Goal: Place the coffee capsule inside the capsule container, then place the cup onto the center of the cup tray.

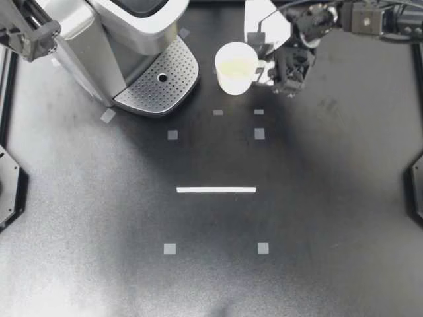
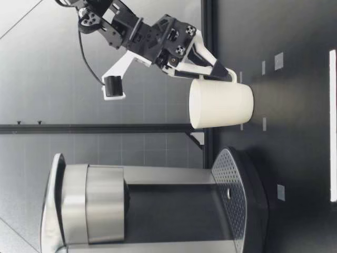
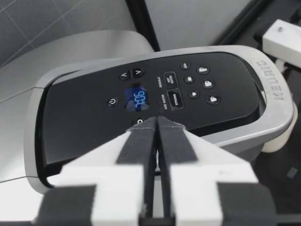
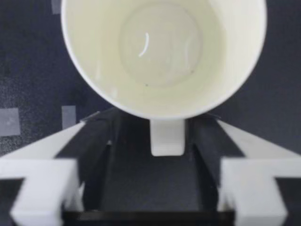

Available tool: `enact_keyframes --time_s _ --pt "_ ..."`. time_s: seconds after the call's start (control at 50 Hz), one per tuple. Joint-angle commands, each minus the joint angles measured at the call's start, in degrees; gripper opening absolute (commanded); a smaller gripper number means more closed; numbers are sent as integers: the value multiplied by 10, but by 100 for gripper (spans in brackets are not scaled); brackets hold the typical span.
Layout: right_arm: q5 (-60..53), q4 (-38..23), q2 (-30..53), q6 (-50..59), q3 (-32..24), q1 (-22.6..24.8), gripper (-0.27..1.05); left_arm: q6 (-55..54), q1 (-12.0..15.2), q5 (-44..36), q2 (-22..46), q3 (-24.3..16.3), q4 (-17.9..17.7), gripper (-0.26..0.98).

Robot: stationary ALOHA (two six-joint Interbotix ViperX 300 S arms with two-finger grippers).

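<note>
Two steps; the cup one looks to be in hand. The cup (image 1: pixel 236 67) stands at the frame's upper middle, right of the cup tray (image 1: pixel 158 82). My right gripper (image 1: pixel 272 71) is wide around its handle (image 4: pixel 167 136); next, pinch it. My left gripper (image 1: pixel 41 32) is closed, empty.

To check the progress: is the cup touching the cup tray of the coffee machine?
Apart. The top view shows bare black table between the cup and the rim of the cup tray.
</note>
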Motion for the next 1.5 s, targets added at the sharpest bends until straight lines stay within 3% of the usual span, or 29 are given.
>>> enact_keyframes --time_s 0.0,0.24,0.4,0.64,0.82,1.02,1.48 --pt "-5 4 -13 0 -9 2 47 -1 -1 -3 -2 -6 4 5" --pt "-8 4 -17 2 -9 2 18 -2 -1 -4 -2 -6 4 5" --pt "-5 4 -23 4 -9 2 7 -2 -1 -3 -2 -6 4 5" --pt "-4 40 -52 4 -11 6 7 -4 -1 -11 -4 -1 4 5" --pt "-4 56 -72 11 -24 36 7 -12 -1 -22 -11 8 4 5" --pt "-4 58 -41 17 -74 65 7 -15 -1 -34 -25 16 3 5" --pt "26 57 42 24 -171 69 7 -18 -1 -33 -41 24 3 5"
